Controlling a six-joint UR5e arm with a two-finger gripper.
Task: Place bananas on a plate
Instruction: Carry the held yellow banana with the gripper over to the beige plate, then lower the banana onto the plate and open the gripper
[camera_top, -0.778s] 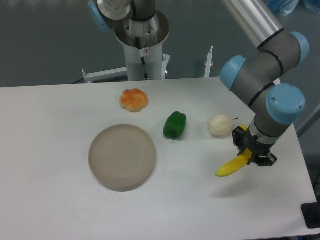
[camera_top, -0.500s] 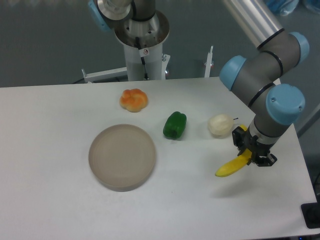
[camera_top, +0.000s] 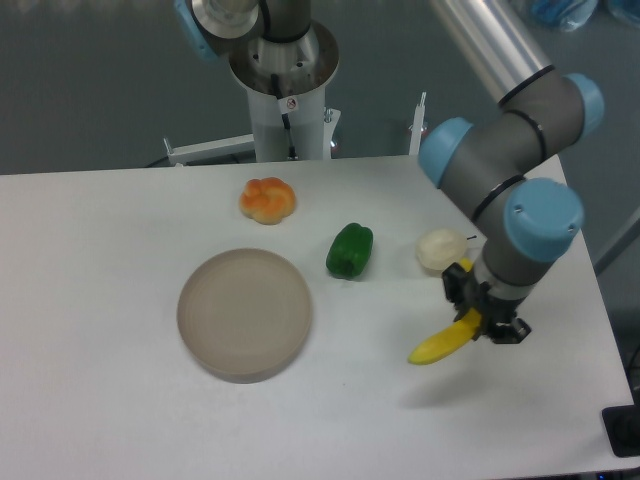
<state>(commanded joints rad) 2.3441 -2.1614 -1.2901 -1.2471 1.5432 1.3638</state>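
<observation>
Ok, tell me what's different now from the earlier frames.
The gripper, shut on the banana, has moved left toward the plate, carrying the banana above the table. The grip is unchanged. The plate, the bun, the green pepper and the white item stayed where they were.

The white table (camera_top: 100, 400) carried a grey-beige plate (camera_top: 245, 314), an orange-yellow bun (camera_top: 267, 200), a green pepper (camera_top: 349, 250) and a pale round lump (camera_top: 440, 250), all lying apart.
</observation>
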